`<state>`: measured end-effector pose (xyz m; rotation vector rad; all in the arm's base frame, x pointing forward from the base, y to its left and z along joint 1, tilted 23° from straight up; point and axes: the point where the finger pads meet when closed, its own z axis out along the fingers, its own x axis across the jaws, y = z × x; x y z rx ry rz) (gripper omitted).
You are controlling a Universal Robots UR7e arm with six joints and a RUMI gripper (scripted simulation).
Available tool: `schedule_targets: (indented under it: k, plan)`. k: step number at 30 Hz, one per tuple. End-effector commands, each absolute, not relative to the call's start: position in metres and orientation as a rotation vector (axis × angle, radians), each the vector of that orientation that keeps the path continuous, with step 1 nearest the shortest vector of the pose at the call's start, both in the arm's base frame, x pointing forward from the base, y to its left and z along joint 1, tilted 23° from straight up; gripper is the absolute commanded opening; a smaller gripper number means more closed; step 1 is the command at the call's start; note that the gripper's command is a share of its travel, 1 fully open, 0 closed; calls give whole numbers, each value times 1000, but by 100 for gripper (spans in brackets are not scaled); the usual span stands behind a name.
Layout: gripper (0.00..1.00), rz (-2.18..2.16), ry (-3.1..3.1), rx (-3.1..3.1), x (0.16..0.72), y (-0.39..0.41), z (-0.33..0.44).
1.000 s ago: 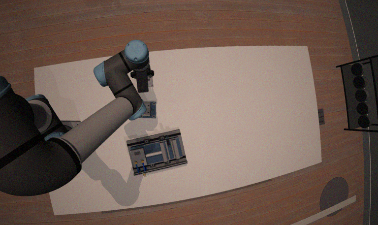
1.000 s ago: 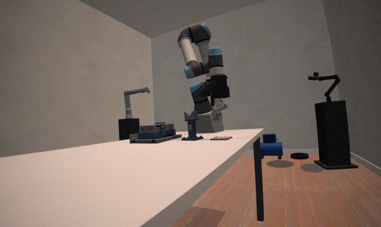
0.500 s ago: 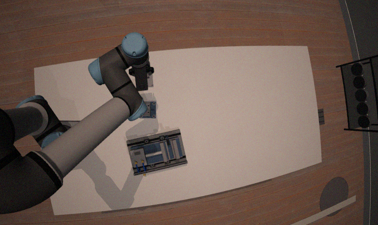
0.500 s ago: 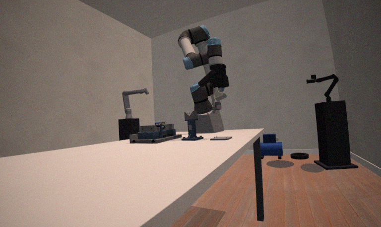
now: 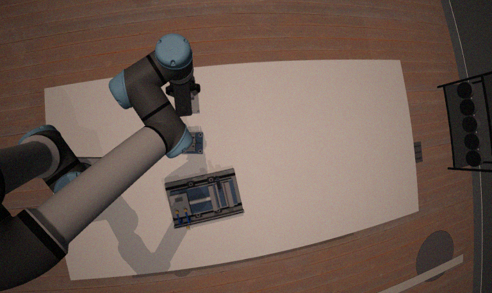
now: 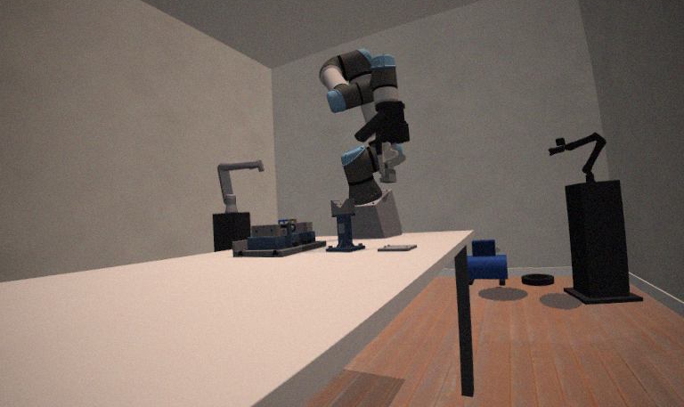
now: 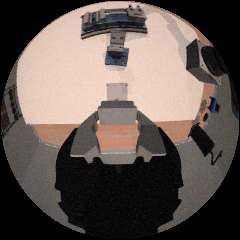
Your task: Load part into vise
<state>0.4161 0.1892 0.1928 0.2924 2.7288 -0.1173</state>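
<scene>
My gripper (image 7: 117, 111) (image 6: 389, 176) is shut on the part (image 7: 117, 114) (image 6: 386, 169), a grey block. It holds the part high in the air above the bare infeed plate (image 7: 118, 92) (image 5: 196, 104) (image 6: 396, 248). In the overhead view the wrist hides the fingers and the part. The blue V-block (image 7: 117, 54) (image 5: 198, 143) (image 6: 345, 226) stands between the plate and the vise (image 7: 114, 21) (image 5: 203, 197) (image 6: 277, 239). The vise is open. I cannot tell which way the part's slot faces.
The arm's grey base (image 6: 378, 221) stands behind the V-block. A small arm on a black pedestal (image 6: 231, 221) is beyond the table. A black pedestal (image 6: 595, 236) and a blue cylinder (image 6: 486, 266) stand on the floor at right. A black rack (image 5: 467, 124) is off the table.
</scene>
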Motion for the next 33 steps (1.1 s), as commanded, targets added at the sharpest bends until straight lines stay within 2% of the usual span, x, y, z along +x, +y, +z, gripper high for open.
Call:
schedule_targets:
  k: [1,33]
  plan:
    - [0,-117,2728,293,412,191,203]
    - [0,-117,2728,293,410,191,209]
